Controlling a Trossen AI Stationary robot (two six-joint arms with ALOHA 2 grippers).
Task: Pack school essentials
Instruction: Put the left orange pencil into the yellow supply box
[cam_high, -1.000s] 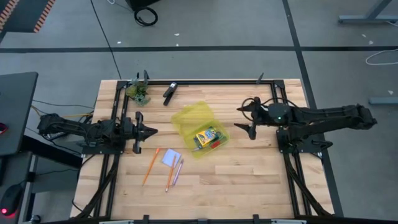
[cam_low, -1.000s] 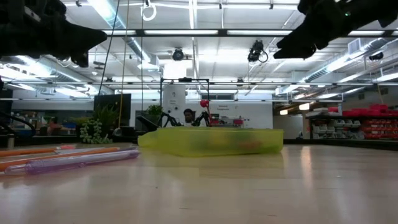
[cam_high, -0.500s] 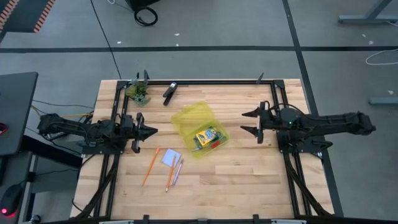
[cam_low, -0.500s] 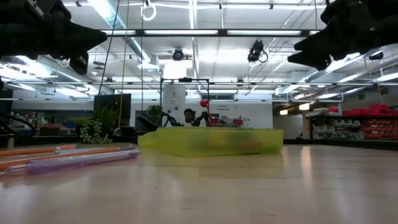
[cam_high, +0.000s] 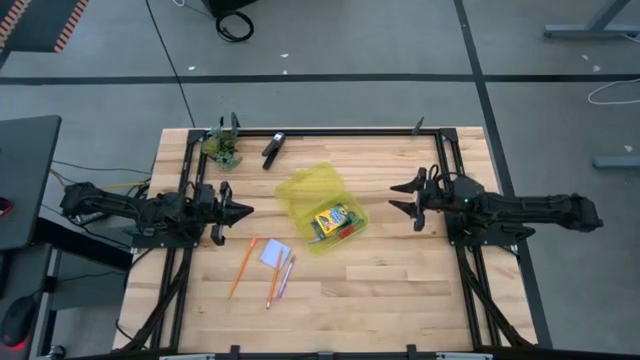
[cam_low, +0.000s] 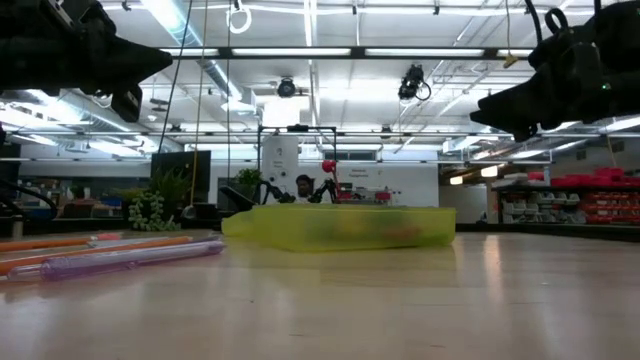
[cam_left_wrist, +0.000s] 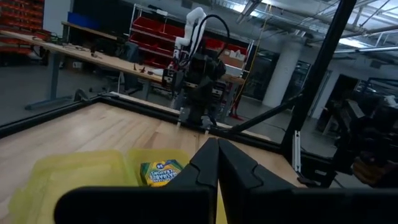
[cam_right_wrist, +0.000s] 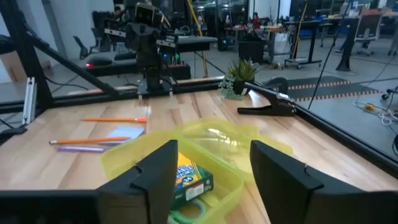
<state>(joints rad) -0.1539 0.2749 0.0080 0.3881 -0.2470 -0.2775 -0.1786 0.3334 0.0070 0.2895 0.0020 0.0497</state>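
Case (cam_high: 318, 207) at table (cam_high: 400, 290) centre, crayon box (cam_high: 331, 219) inside. Note pad (cam_high: 274, 254) and pencils (cam_high: 243, 266) at 7 o'clock of case. Stapler (cam_high: 272, 149) and plant (cam_high: 224, 149) at 11 o'clock. Left gripper (cam_high: 240, 211) at 9 o'clock, right gripper (cam_high: 398, 195) at 3 o'clock.

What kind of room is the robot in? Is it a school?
Probably not a school; it looks like a big workshop or robot lab. Long ceiling lights run overhead, shelves hold red bins, another robot arm stands across the wooden table, and workbenches fill the room behind.
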